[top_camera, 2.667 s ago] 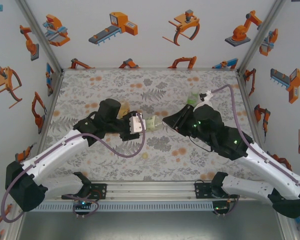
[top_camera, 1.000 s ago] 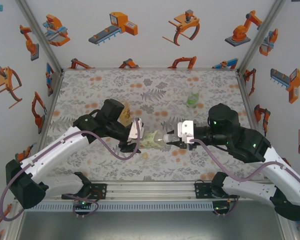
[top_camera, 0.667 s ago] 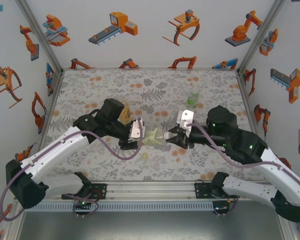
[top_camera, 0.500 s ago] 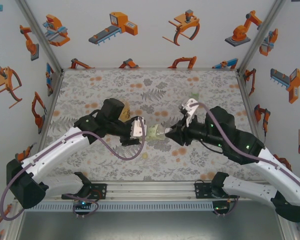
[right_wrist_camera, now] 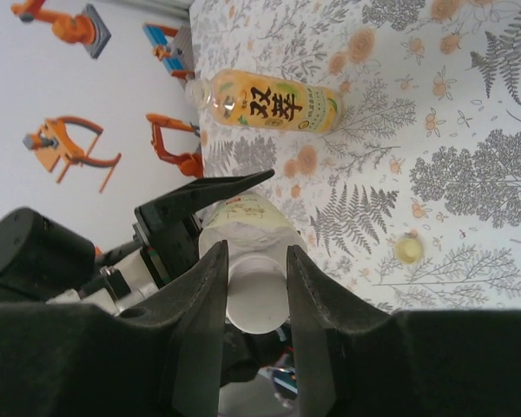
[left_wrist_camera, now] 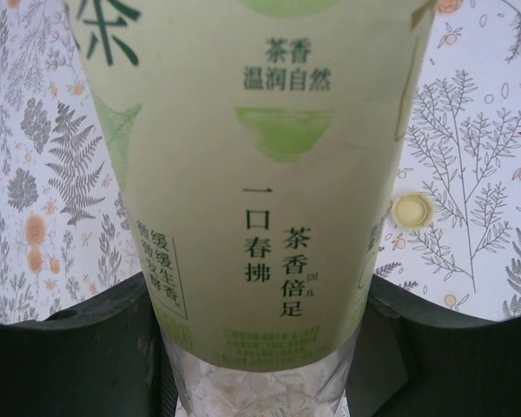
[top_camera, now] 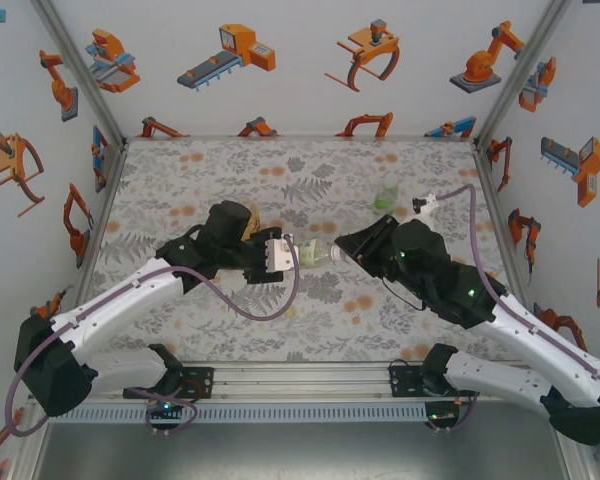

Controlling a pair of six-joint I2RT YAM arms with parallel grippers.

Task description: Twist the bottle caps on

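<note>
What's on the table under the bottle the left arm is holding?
Beside the green-labelled bottle, the left wrist view shows floral tablecloth and a loose pale yellow cap. The patch directly beneath the bottle is covered by it.

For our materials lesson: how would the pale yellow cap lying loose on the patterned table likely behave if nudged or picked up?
The pale yellow cap looks tiny beside the held bottle, so it is probably light. It lies flat on the table, so a nudge would likely slide it, not roll it. Its small round rim could be fiddly to pinch.
</note>
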